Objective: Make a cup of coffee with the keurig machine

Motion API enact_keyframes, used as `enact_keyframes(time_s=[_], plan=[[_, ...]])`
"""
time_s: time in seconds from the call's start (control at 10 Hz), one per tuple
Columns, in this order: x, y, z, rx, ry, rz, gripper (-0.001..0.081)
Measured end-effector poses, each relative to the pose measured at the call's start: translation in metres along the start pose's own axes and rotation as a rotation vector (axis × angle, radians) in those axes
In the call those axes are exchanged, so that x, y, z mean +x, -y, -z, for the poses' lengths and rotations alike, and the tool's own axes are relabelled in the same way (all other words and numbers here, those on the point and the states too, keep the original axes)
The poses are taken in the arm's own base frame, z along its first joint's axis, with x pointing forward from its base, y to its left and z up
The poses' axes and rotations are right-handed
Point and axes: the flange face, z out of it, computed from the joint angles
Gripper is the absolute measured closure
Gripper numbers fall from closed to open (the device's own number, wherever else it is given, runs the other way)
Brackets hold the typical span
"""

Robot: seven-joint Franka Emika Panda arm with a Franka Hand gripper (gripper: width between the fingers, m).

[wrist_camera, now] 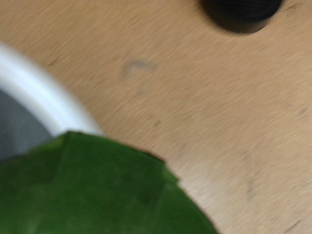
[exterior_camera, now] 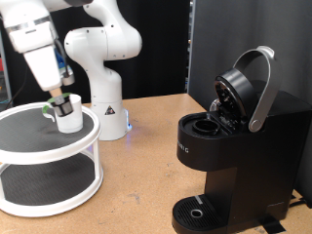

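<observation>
Green fills the wrist view's lower part, a blurred faceted surface pressed right up to the lens; what it belongs to I cannot tell from that view. Beside it curves a white rim, and beyond lies bare wooden table with a dark round object at the frame's edge. From the exterior view, the keurig sits at the right, closest to that camera: black, boxy, lid swung up with its silver handle arched over, brew chamber exposed, round drip tray at the bottom with no cup on it. Well apart from it, at the exterior view's left, stands a white two-tier round rack. The cup rests on the rack's top shelf, upright. The gripper hangs directly over the cup, fingers reaching down to its rim, a green patch showing at the cup's side next to them. The fingers are clenched on a green-rimmed piece at the cup's mouth, not on the cup itself. Behind the rack stands the arm's white base on the table.
</observation>
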Motion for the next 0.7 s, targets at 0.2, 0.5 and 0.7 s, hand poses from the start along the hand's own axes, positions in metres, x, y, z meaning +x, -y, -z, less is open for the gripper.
enact_keyframes(time_s=[0.2, 0.5, 0.7], plan=[[0.024, 0.004, 0.002, -0.008, -0.023, -0.058, 0.0322], [0.036, 0.009, -0.002, 0.018, -0.064, -0.058, 0.0322], [0.068, 0.018, -0.002, 0.046, -0.144, -0.048, 0.0322]])
